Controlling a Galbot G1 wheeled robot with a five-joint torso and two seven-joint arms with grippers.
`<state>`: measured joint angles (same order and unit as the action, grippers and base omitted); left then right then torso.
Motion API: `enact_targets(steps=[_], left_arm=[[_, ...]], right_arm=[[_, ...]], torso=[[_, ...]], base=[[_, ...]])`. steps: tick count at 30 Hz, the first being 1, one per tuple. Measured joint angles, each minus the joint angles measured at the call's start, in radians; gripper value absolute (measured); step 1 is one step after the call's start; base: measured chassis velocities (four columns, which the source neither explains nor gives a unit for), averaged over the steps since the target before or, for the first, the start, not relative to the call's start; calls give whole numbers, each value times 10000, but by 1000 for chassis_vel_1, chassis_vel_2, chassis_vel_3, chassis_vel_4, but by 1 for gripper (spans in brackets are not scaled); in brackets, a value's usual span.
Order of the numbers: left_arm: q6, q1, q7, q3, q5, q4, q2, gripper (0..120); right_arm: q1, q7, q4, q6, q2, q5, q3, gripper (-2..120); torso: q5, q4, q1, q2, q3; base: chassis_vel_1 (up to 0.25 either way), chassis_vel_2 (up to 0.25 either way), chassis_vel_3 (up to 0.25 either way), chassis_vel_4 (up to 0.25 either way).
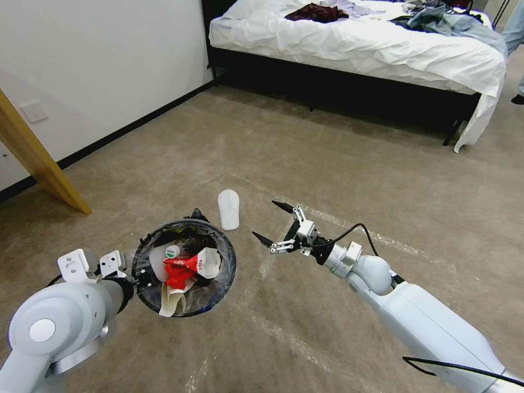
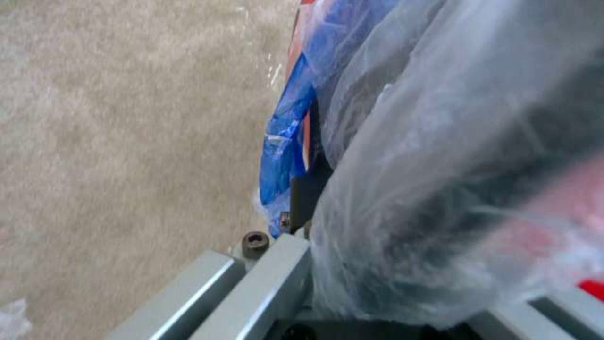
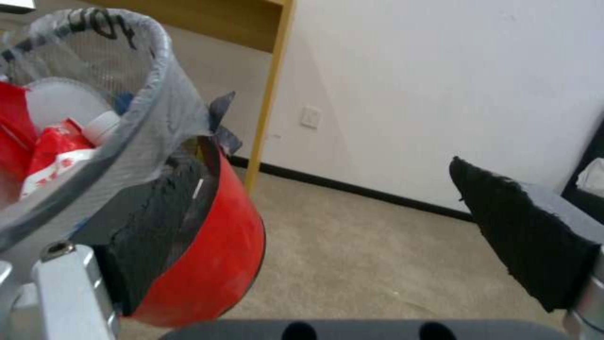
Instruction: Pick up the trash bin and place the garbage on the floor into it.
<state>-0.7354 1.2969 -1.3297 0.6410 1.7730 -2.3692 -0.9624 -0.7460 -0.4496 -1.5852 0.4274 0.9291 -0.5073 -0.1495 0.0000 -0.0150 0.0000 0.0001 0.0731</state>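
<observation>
Right, my left gripper is clamped on the rim of the trash bin, holding it off the floor. The bin's clear liner holds red wrappers, white paper and a bottle. My right gripper hangs just beside the bin, fingers spread wide with nothing between them. One white slipper lies flat on the carpet, just past the bin and near the right fingertips. Whitish tape lines cross the carpet under my right arm.

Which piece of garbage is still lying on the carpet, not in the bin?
The white slipper, alone on the floor beyond the trash bin; the other litter sits inside.
</observation>
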Motion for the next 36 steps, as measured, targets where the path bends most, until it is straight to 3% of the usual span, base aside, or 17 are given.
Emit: enact_targets(steps=[22,36], left_arm=[[0,-25,256,-109,-507,320,-157,0],[0,-54,443,-262,-912,551,-267,0]], right_arm=[[-65,97,194,291,110,-111,-112,100],[-24,152,399,414,230,-87,-151,100]], torso=[[4,2,3,-4,7],[0,2,1,-3,0]], base=[[-261,251,269,-263],[3,22,-9,-3]])
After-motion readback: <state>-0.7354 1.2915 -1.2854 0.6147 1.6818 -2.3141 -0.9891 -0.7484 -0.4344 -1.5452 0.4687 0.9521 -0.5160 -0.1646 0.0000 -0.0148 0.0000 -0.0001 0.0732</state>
